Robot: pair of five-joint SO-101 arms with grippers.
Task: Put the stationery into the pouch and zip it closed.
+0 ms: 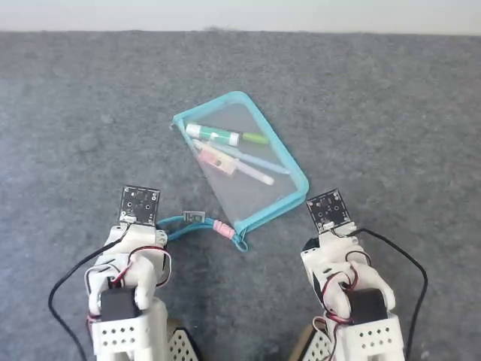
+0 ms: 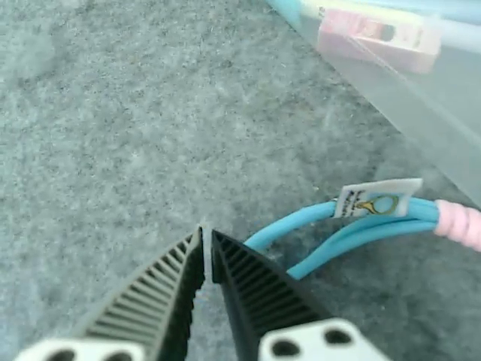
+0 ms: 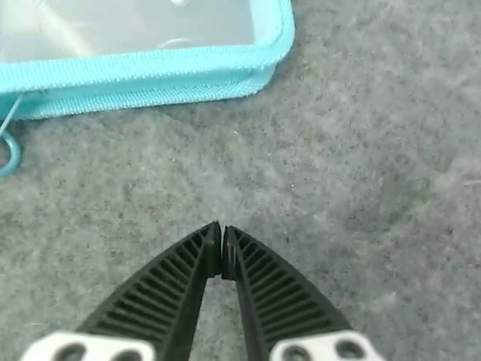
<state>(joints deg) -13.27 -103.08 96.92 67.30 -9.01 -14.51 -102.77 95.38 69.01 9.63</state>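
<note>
A clear pouch [image 1: 240,162] with a teal zip border lies tilted in the middle of the grey mat. Inside it lie a green-capped marker [image 1: 225,137], a pink eraser [image 1: 213,159] and a pale pen [image 1: 259,161]. Its blue wrist loop [image 1: 184,223] with a white tag and pink bead trails toward the left arm. My left gripper [image 2: 207,239] is shut with nothing in it, beside the loop [image 2: 353,229]. My right gripper [image 3: 222,235] is shut too, on the mat just short of the pouch's teal edge [image 3: 150,71].
The grey felt mat [image 1: 391,105] covers the whole table, with open room on both sides of the pouch. Black cables [image 1: 406,259] run beside each arm base near the front edge.
</note>
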